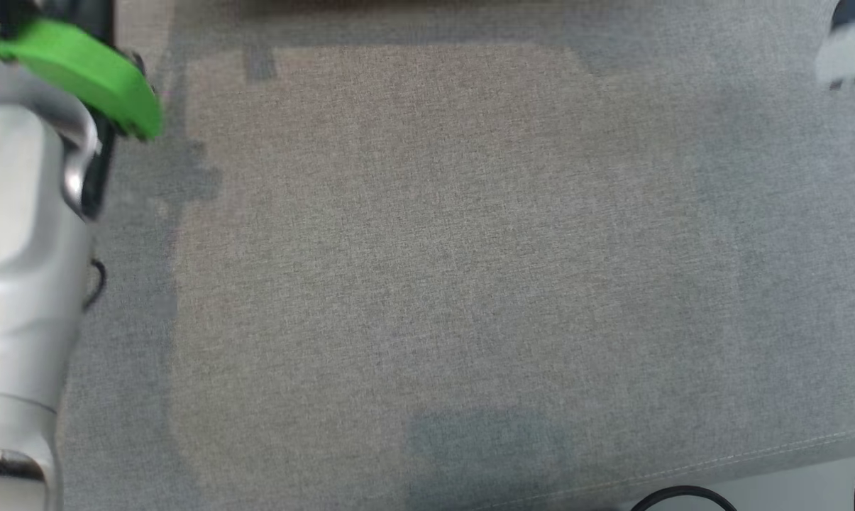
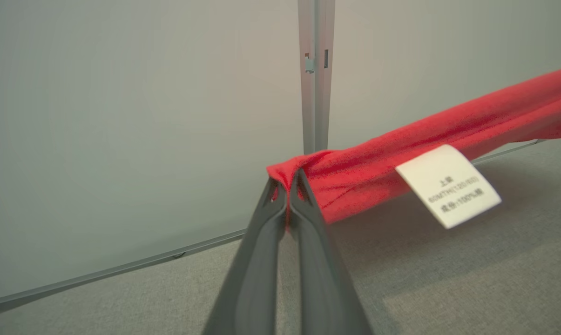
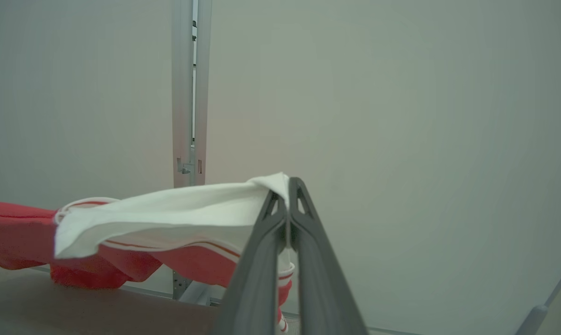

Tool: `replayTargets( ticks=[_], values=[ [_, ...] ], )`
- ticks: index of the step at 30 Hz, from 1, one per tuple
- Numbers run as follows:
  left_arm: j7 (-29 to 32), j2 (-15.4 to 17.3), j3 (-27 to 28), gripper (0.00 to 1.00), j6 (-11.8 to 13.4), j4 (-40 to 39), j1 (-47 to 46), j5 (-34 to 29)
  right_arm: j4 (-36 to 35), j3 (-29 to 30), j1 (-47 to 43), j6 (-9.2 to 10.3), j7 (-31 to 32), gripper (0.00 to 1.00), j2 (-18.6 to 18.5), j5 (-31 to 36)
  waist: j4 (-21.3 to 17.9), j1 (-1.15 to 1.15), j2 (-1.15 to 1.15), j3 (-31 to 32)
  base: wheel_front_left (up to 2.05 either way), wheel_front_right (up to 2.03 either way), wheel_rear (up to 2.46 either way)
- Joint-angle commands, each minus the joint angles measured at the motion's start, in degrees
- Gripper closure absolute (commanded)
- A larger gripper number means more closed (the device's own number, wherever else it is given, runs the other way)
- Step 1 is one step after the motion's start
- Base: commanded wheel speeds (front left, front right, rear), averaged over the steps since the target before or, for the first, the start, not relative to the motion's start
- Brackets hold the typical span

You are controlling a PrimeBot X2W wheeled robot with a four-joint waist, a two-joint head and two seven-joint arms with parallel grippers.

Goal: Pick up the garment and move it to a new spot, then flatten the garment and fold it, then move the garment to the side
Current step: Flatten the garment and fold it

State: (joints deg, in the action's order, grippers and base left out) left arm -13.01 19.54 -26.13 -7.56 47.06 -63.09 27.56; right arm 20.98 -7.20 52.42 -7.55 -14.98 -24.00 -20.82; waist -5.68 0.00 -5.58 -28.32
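Aloft, one soft red-and-white garment (image 2: 471, 125), one rectangular white label (image 2: 448, 186) at right, left gripper (image 2: 287, 179) and right gripper (image 3: 288, 186), slim and dark, each clamped on it mid-frame, grey woven surface (image 1: 434, 248) below.

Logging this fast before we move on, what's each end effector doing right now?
Left end effector: closed, holding the red end of the garment.
Right end effector: closed, holding the garment's white part.
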Motion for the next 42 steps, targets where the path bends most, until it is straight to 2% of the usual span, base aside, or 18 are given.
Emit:
replayTargets(
  ticks=[1, 6, 11, 17, 20, 25, 35, 42],
  values=[
    [-0.4, -0.5, -1.0, 1.00, 0.1, 0.8, 3.0, 1.5, -0.2, -0.5, -4.0, 0.12, -0.1, 1.00, 0.0, 0.2, -0.3, 0.00, -0.01, 1.4, 0.00, 0.00, 0.00],
    [-1.8, -3.7, -2.4, 1.00, 0.1, 4.7, 16.8, 9.9, 1.2, -1.2, -18.2, 0.12, -0.1, 1.00, 2.8, -1.2, -1.1, 0.00, -0.01, 4.4, 0.00, 0.00, 0.00],
    [-1.9, -6.5, -1.4, 1.00, 0.1, 7.3, 29.1, 14.1, 3.3, -2.8, -27.9, 0.12, -0.1, 1.00, 4.9, -0.6, -1.4, 0.00, -0.01, 8.4, 0.00, 0.00, 0.00],
    [-1.6, -9.3, 3.0, 1.00, 0.1, 6.5, 41.0, 12.1, 5.8, -3.2, -37.7, 0.12, -0.1, 1.00, 6.6, -1.3, -0.6, 0.00, -0.01, 14.6, 0.00, 0.00, 0.00],
    [-1.6, -10.3, 6.9, 1.00, 0.2, 6.1, 46.4, 11.0, 6.6, -3.6, -42.6, 0.12, -0.1, 1.00, 7.0, -1.3, -0.2, 0.00, -0.01, 17.7, 0.00, 0.00, 0.00],
    [-1.6, -10.9, 10.9, 1.00, 0.3, 4.7, 53.9, 7.4, 7.1, -4.3, -49.2, 0.12, -0.1, 1.00, 7.2, -1.7, 0.1, 0.00, -0.01, 21.8, 0.00, 0.00, 0.00],
    [-1.7, -12.2, 16.7, 1.00, 0.3, 2.7, 62.4, 3.5, 7.5, -6.5, -58.4, 0.12, -0.1, 1.00, 6.3, -3.7, 1.8, 0.00, -0.01, 24.1, 0.00, 0.00, 0.00],
    [-1.7, -13.9, 18.5, 1.00, 0.3, -0.5, 64.3, 1.6, 5.4, -4.8, -61.1, 0.12, -0.1, 1.00, 6.2, -4.5, 2.9, 0.00, -0.01, 23.6, 0.00, 0.00, 0.00]
  ],
)
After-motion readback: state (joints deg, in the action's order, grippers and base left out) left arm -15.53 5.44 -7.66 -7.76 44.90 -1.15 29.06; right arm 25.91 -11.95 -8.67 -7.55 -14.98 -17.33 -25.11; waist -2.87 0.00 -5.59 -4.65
